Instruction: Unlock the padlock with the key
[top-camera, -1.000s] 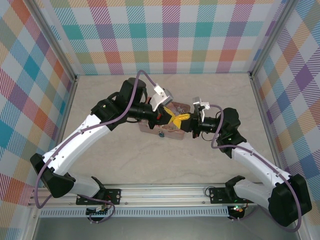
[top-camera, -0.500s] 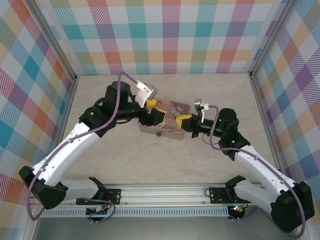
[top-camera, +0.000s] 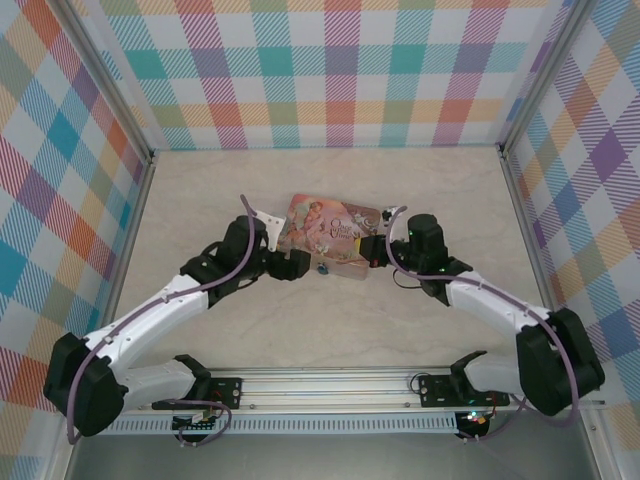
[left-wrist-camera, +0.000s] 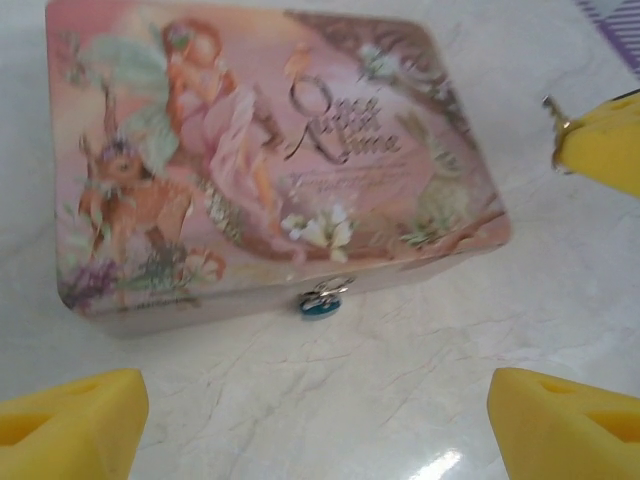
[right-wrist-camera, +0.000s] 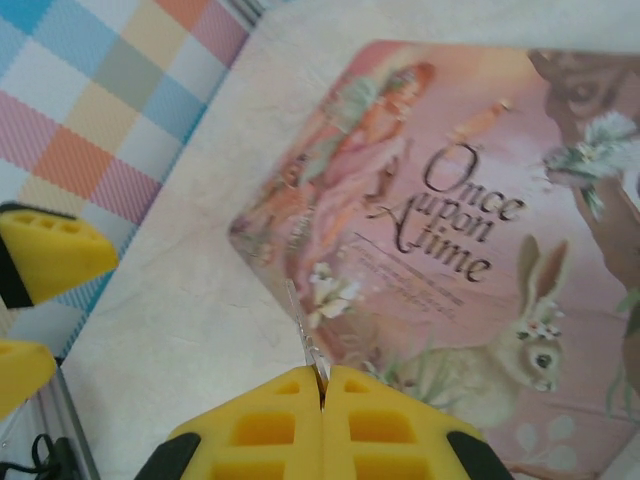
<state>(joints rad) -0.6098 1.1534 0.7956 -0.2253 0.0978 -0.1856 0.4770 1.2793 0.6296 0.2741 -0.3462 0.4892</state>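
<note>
1. Padlock (left-wrist-camera: 321, 301): hangs at the middle of the front wall of the pink tin (left-wrist-camera: 260, 170), just under the lid edge. Teal body is low, silver shackle above it. The left wrist view is soft, so keyhole and shackle seat can't be made out. In the top view the padlock (top-camera: 322, 268) is a small blue dot on the tin's near side.

2. Tin (top-camera: 335, 228): lies flat on the table (top-camera: 330, 330), lid up, between the two grippers. In the right wrist view the tin (right-wrist-camera: 450, 250) is cut off at right and bottom edges.

3. R gripper (right-wrist-camera: 322, 420): pads pressed together, pinching the key (right-wrist-camera: 305, 335). Only a thin metal blade sticks out past the pads, over the tin's left corner. The key's head is buried betw. the pads and its teeth are too fine to read. In the left wrist view one yellow finger (left-wrist-camera: 600, 145) enters at upper right, cut off by the frame. It carries a small metal bit at its tip, prob. the key, too blurred to confirm. From there it is well apart from the padlock. In the top view the R gripper (top-camera: 371, 250) sits at the tin's right end, fingers mostly hidden by the wrist.

4. L gripper (left-wrist-camera: 315, 420): spread wide, holding nothing, with only the two yellow tips at the bottom corners. Bare table lies betw. them and the padlock is straight ahead. In the top view the L gripper (top-camera: 297, 264) is just beside the tin's near-left corner, not touching as far as can be told.
</note>
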